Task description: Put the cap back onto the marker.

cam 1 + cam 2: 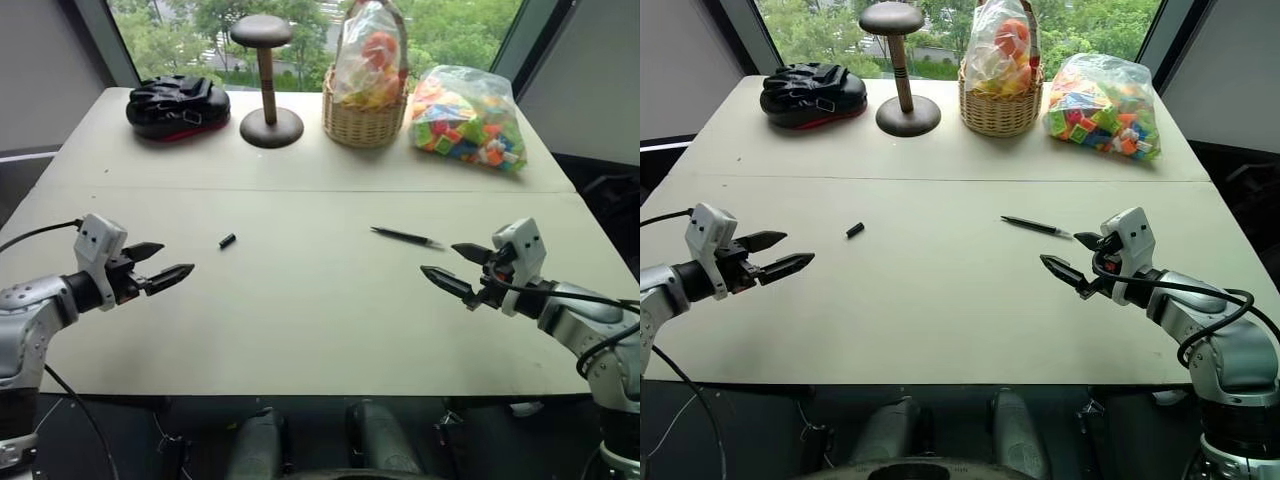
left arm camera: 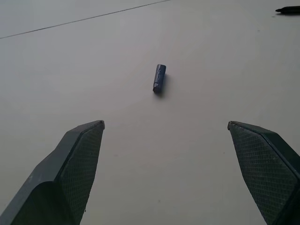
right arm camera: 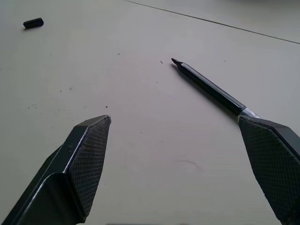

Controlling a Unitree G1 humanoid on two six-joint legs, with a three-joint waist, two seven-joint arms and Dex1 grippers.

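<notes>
Both claws spread wide and empty: left gripper (image 1: 166,262) faces the cap (image 1: 227,240), right gripper (image 1: 462,268) sits near the marker (image 1: 405,236), both lying loose on the table (image 1: 320,330); light, rigid, probably slick plastic, so pinch the marker mid-barrel, cap across its sides.

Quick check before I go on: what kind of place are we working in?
Probably an indoor test or demo room: a plain beige table by a big window onto trees, with props lined up at the back, such as a wicker basket and a bag of colourful blocks.
</notes>
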